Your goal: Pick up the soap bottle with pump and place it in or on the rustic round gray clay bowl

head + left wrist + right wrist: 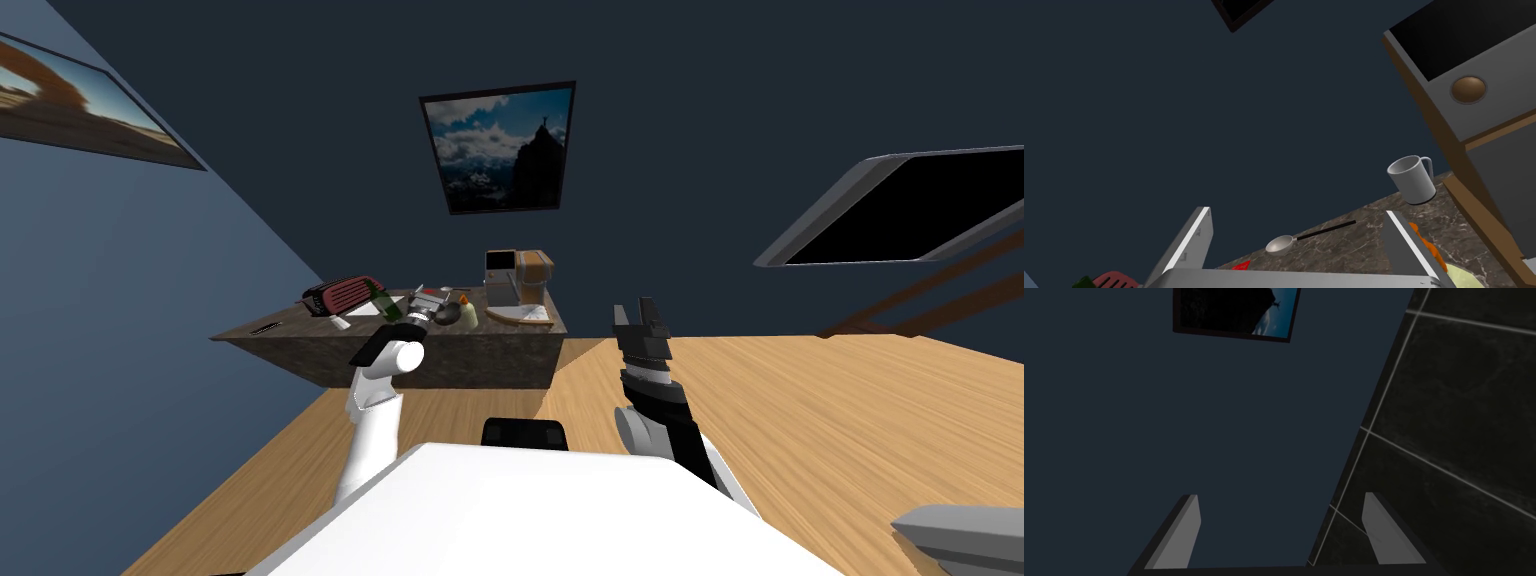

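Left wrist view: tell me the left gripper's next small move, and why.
Probably shift the left gripper sideways toward the soap bottle. Its fingers stand open and hold nothing, and the bottle's orange pump sits just outside one finger, not between them, on the marbled counter.

We see the soap bottle (468,317), pale green with an orange pump, standing on the worktop (1349,250) just beside the dark round bowl (447,317).
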Controlling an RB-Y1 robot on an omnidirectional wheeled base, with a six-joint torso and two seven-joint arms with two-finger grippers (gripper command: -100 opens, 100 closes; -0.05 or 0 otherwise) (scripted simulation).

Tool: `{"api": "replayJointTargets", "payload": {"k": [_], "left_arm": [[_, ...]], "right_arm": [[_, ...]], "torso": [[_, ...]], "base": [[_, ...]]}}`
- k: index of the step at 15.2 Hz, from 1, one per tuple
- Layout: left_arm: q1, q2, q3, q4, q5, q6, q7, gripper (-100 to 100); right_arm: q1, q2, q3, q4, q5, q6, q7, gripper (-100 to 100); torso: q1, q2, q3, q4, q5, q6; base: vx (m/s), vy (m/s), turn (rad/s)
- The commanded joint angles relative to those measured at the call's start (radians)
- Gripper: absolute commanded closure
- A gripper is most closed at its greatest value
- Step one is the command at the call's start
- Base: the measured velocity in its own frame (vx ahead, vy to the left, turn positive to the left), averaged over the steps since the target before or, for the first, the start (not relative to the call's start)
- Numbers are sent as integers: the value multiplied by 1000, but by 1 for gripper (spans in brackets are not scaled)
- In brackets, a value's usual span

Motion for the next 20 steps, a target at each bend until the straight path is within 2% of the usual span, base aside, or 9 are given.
{"api": "replayJointTargets", "payload": {"k": [1, 2, 5, 6, 8, 9, 11, 12, 20], "left_arm": [[2, 1, 2, 3, 11, 44, 7, -100], [-12, 0, 11, 15, 34, 70, 24, -100], [-12, 0, 11, 15, 34, 108, 24, -100], [-25, 0, 19, 27, 56, 141, 40, -100], [-25, 0, 19, 27, 56, 170, 40, -100], [-36, -1, 27, 39, 78, 197, 54, -100], [-36, -1, 27, 39, 78, 231, 54, -100], [-47, -1, 33, 51, 99, 259, 68, -100], [-66, -3, 44, 75, 138, 403, 91, -100]], "right_arm": [[0, 0, 0, 0, 0, 0, 0, 0], [0, 0, 0, 0, 0, 0, 0, 0], [0, 0, 0, 0, 0, 0, 0, 0], [0, 0, 0, 0, 0, 0, 0, 0], [0, 0, 0, 0, 0, 0, 0, 0], [0, 0, 0, 0, 0, 0, 0, 0], [0, 0, 0, 0, 0, 0, 0, 0], [0, 0, 0, 0, 0, 0, 0, 0], [0, 0, 0, 0, 0, 0, 0, 0]], "torso": [[0, 0, 0, 0, 0, 0], [0, 0, 0, 0, 0, 0], [0, 0, 0, 0, 0, 0], [0, 1, 0, 0, 0, 0], [1, 0, 0, 0, 0, 0], [1, 1, 0, 0, 0, 0], [1, 0, 0, 0, 0, 0], [1, 0, 0, 0, 0, 0], [2, 0, 0, 0, 0, 0]], "base": [[38, -4, 12], [56, -4, 25], [43, -3, 13], [37, 1, 20], [41, 3, 19], [43, 6, 24], [46, 1, 15], [55, -1, 22], [49, 10, 16]]}}
